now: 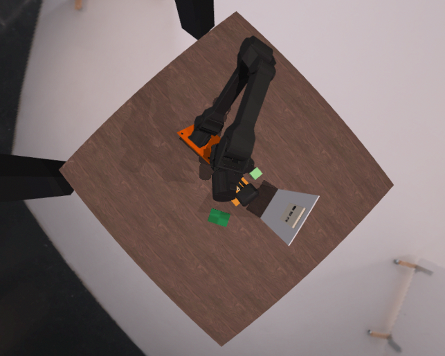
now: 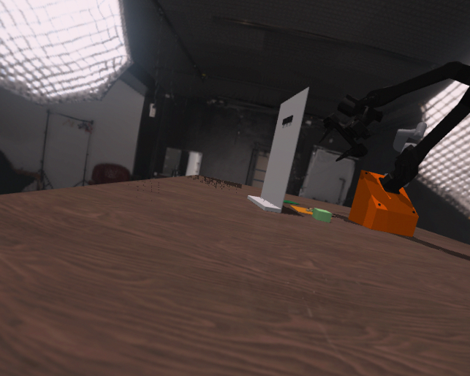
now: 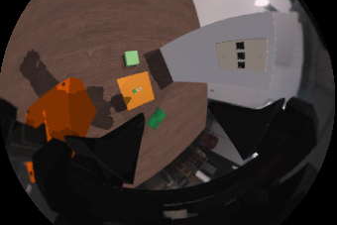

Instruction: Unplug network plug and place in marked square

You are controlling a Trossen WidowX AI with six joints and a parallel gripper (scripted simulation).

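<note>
Network plug (image 1: pixel 237 188) (image 2: pixel 309 209) (image 3: pixel 137 90) lying on the orange square (image 1: pixel 235 201) (image 2: pixel 299 208) (image 3: pixel 143 101), gripper (image 2: pixel 329 150) (image 3: pixel 177 110) spread wide and empty above the square, upright panel (image 1: pixel 275 208) (image 2: pixel 281 162) (image 3: pixel 190 56) beside the square, light green block (image 1: pixel 255 173) (image 2: pixel 321 215) (image 3: pixel 131 58) near it.

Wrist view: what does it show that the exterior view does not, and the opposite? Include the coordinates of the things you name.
Only the wrist view shows the beige plate (image 3: pixel 226 56) with three dark openings on the panel's front.
Only the exterior view shows the panel's white foot (image 2: pixel 263 203).
Both show the upright panel (image 2: pixel 281 157) (image 3: pixel 193 57), the orange square (image 2: pixel 299 209) (image 3: pixel 143 80), the light green block (image 2: pixel 321 215) (image 3: pixel 131 58) and the dark green piece (image 2: pixel 290 202) (image 3: pixel 157 119).
</note>
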